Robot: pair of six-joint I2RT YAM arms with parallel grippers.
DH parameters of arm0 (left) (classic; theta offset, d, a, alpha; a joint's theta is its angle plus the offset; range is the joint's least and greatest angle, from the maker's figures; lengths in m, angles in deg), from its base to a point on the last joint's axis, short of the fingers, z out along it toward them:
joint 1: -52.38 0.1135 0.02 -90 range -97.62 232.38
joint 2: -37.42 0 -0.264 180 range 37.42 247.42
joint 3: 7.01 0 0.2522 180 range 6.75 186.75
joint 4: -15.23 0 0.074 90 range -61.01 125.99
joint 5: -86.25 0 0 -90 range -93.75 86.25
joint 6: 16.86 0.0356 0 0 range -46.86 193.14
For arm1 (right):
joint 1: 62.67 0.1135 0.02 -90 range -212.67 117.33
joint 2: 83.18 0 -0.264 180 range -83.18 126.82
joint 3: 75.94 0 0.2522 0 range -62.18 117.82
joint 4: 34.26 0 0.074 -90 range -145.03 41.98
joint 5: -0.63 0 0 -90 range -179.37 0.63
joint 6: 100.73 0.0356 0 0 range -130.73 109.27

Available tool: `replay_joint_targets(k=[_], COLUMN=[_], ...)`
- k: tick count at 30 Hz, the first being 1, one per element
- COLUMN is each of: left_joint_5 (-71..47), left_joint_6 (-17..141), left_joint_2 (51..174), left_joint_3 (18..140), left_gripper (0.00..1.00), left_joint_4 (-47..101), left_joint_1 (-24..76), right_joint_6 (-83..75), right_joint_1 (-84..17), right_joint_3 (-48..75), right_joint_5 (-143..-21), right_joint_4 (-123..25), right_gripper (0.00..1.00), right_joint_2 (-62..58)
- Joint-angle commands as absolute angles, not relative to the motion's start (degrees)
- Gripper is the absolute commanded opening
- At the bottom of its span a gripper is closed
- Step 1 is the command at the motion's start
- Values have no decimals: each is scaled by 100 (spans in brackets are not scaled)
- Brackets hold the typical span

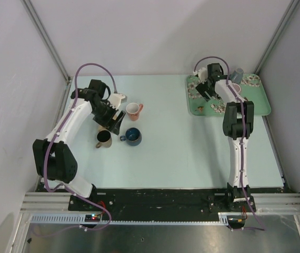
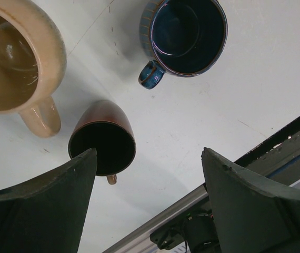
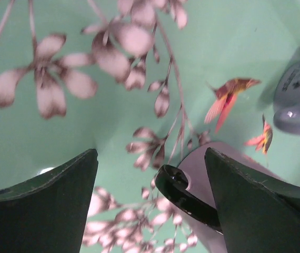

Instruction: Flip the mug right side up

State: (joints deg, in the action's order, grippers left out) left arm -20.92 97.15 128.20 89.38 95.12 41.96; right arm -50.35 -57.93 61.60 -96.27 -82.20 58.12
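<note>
Likely target: the pale mug (image 3: 200,166) w/ a dark curled handle (image 3: 177,194). It sits on the green flowered tray (image 3: 234,42) at the far right of the surface (image 1: 181,142). The wrist view shows too little of it to tell which end is up or how its long axis runs. A grey-blue mug (image 3: 296,97) is on the same tray, further toward the far-right corner. It could be the target instead, can't rule that out.

Key relation: the pale mug lies low & right in the gap of the right claw (image 3: 150,158). Its handle pokes into the gap, and its body is partly hidden behind the finger on the right of the wrist view. The opp. finger is well apart from it, so the claw is off-centre on the mug. My guess is it needs to shift toward the body before closing, else it nips only the handle. The right arm is nearer by far; the left arm is across the surface.

Right claw: fingers wide apart, nothing gripped. Can't tell if the one finger touches the mug body.

Left claw (image 2: 147,153): also wide open & empty. It hovers over 3 upright mugs, i.e. tan mug (image 2: 13,58), brown mug (image 2: 101,138) & blue mug (image 2: 187,34), touching none as far as I can see.
</note>
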Motion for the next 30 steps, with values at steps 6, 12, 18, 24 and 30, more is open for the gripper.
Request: replay_joint_targets(k=[6,12,18,24,30], left_joint_5=[-2277,-2319,-2378,-2434,-2481], left_joint_6=[9771,9777,9793,9799,9807], left_joint_2=[12661,12625,12604,12560,12510], left_joint_3=[9079,9021,9026,9029,8993], left_gripper=[84,84,84,84,84], left_joint_4=[9515,9512,9506,9500,9505], left_joint_1=[4233,4235,4233,4235,4233], right_joint_6=[-5625,-4261,-1988,985,2282], right_joint_1=[-5804,-5718,-5607,-5849,-5990], right_joint_3=[5153,5209,3768,2906,3073], right_joint_5=[-10471,-10699,-11499,-12458,-12555], right_joint_4=[-8857,-8310,-6711,-6764,-7161], right_gripper=[90,88,91,87,83], right_joint_2=[4684,4077,2905,2523,2978])
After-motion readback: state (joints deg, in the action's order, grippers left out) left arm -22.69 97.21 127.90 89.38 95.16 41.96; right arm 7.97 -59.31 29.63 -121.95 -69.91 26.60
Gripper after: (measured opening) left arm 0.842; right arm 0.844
